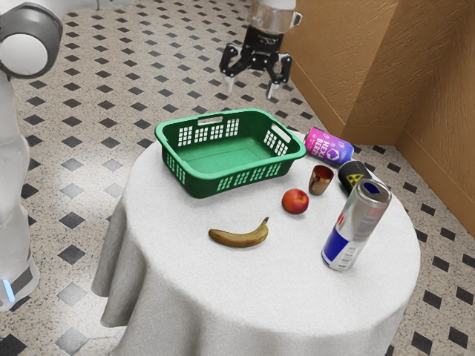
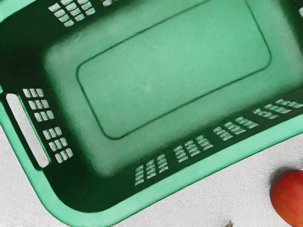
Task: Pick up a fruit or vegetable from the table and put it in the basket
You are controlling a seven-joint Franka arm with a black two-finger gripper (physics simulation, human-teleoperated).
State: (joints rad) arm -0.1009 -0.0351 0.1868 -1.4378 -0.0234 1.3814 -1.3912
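Observation:
My gripper (image 1: 251,89) is open in the exterior view, its two fingers wide apart with nothing between them, raised above the green basket (image 1: 205,182). On the white tablecloth lie a banana (image 1: 239,237), in front of the basket, and a red fruit (image 1: 295,201), off the basket's near right corner. The wrist view looks down into the basket (image 2: 175,71), whose floor is bare. Outside its rim in that view are part of the red fruit (image 2: 289,197) and a small brown tip (image 2: 230,223).
Toward the exterior view's right stand a tall silver-blue can (image 1: 356,225) and a small copper cup (image 1: 320,180). A dark can (image 1: 352,176) and a purple-pink can (image 1: 329,146) lie behind them. A brown wall (image 1: 356,67) rises beyond the table (image 1: 297,297).

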